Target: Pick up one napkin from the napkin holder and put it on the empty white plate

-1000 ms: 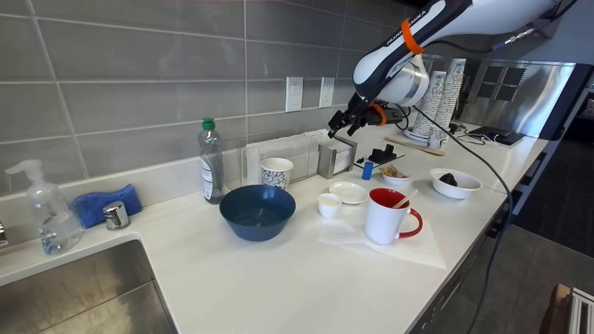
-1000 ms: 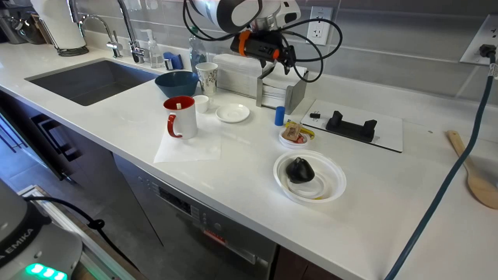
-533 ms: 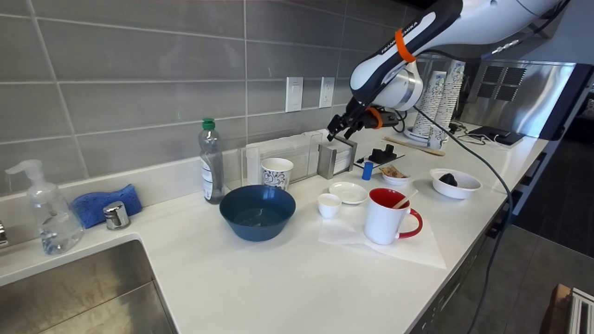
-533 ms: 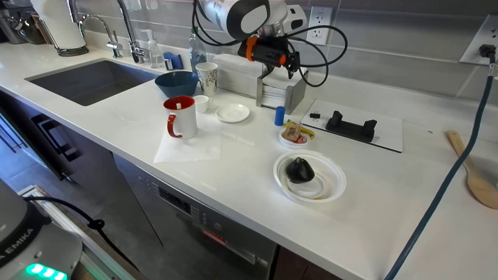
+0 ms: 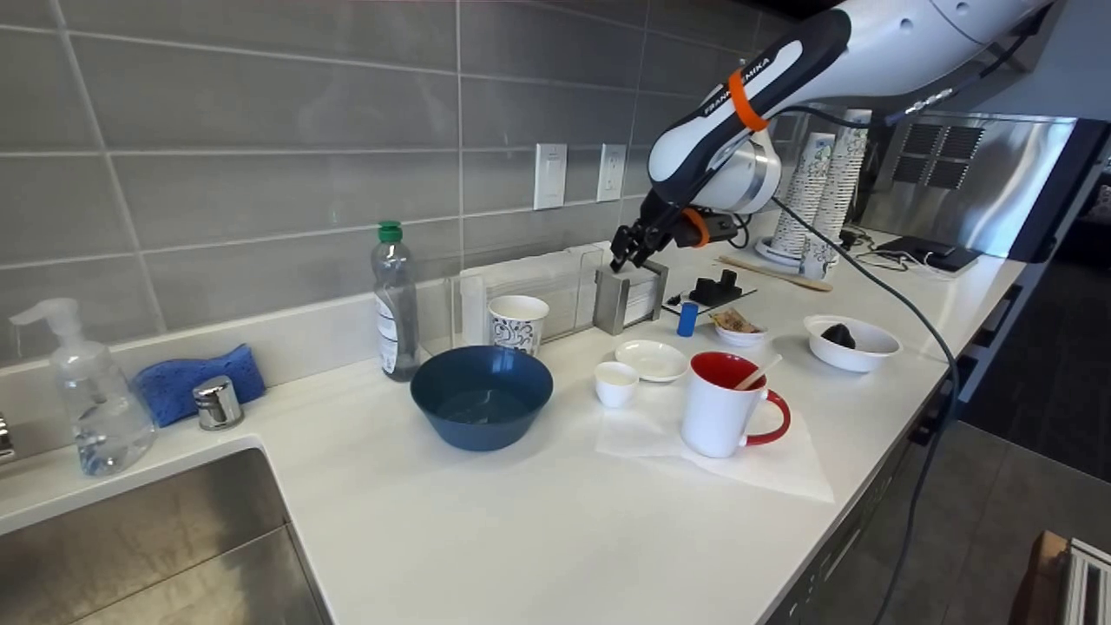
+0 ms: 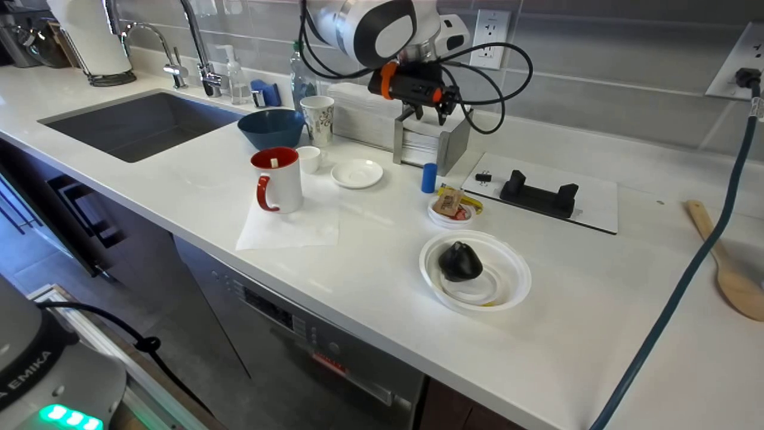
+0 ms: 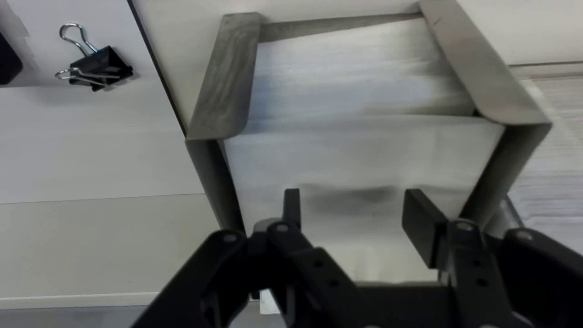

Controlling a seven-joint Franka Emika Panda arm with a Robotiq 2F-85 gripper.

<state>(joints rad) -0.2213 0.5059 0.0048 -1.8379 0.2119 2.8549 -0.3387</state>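
While fingers [image 7: 423, 228] were spread over napkin holder [image 6: 456, 143], plate [image 6: 357, 174] was seen at its approx. 8 o'clock, ext. view.

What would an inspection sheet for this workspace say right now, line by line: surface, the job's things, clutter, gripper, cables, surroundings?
Surface: white counter, glossy, with reflections.
Job's things: napkins sit in the grey metal holder; small white plate, no napkin on it yet.
Clutter: red-and-white mug on a white sheet; blue bowl; blue cylinder near the holder; white bowl with a black object in it.
Gripper: open, over the napkins; contact cannot be told. Nothing seen in its grasp.
Cables: black loops beside the gripper; thick dark cable plugged into a wall outlet.
Surroundings: grey tiled wall behind the counter; sink set into the counter.
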